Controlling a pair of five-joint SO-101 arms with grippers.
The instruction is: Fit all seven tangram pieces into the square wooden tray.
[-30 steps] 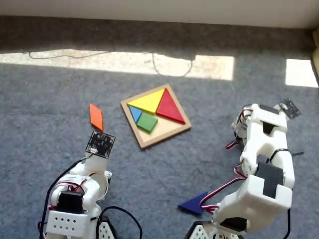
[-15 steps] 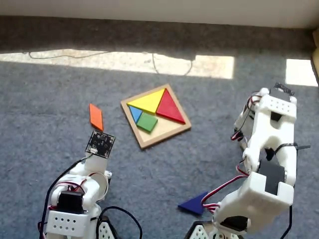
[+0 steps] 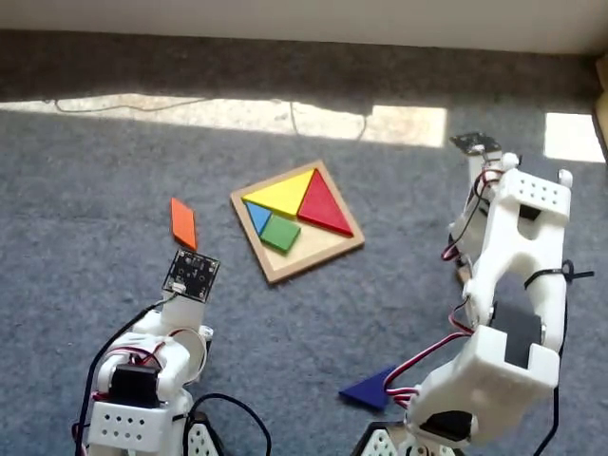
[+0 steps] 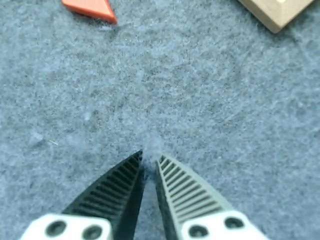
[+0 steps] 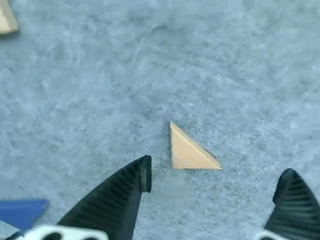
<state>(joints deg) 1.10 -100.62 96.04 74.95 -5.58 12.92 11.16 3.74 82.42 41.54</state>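
The square wooden tray [image 3: 323, 251] lies mid-table and holds a yellow triangle [image 3: 282, 193], a red triangle [image 3: 324, 206], a light blue triangle [image 3: 257, 218] and a green square [image 3: 280, 233]. An orange parallelogram [image 3: 183, 224] lies left of it, and its tip [image 4: 90, 7] shows in the left wrist view. My left gripper [image 4: 149, 159] is shut on nothing, low over bare carpet. My right gripper [image 5: 217, 180] is open above a small tan triangle [image 5: 189, 150], which lies just ahead of its fingertips. A dark blue triangle [image 3: 370, 388] rests near the right arm's base.
Grey carpet covers the table. The left arm [image 3: 157, 366] sits at the front left, the right arm [image 3: 513, 275] stands tall at the right. A tray corner [image 4: 277, 10] shows beyond the left gripper. A sunlit strip [image 3: 237, 116] and a cable cross the far side.
The right arm's wrist has swung toward the far side of the table. The left arm and all the pieces have stayed put.
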